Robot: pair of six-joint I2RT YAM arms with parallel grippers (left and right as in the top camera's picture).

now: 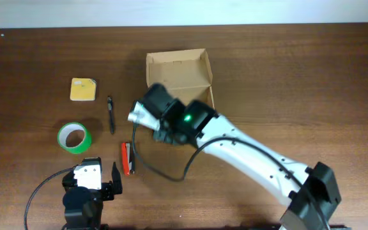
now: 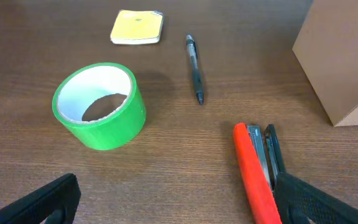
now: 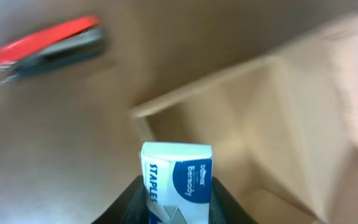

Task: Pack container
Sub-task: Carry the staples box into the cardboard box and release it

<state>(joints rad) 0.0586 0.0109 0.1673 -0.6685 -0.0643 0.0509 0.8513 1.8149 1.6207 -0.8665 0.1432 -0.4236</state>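
The container (image 1: 177, 73) is a tan cardboard box standing open at the back middle of the table; it shows at the right edge of the left wrist view (image 2: 344, 56). My right gripper (image 3: 178, 200) is shut on a blue and white staples box (image 3: 178, 171), held just above the container's front corner (image 3: 253, 124). From overhead the right gripper (image 1: 153, 105) hangs over the container's front left part and hides the staples box. My left gripper (image 2: 179, 208) stands open and empty low over the table at the front left (image 1: 91, 176).
A red stapler (image 1: 127, 158) (image 2: 253, 171) lies beside the left gripper's right finger. A green tape roll (image 1: 74, 137) (image 2: 99, 106), a black pen (image 1: 111, 115) (image 2: 194, 68) and a yellow pad (image 1: 83, 90) (image 2: 137, 27) lie left of the container.
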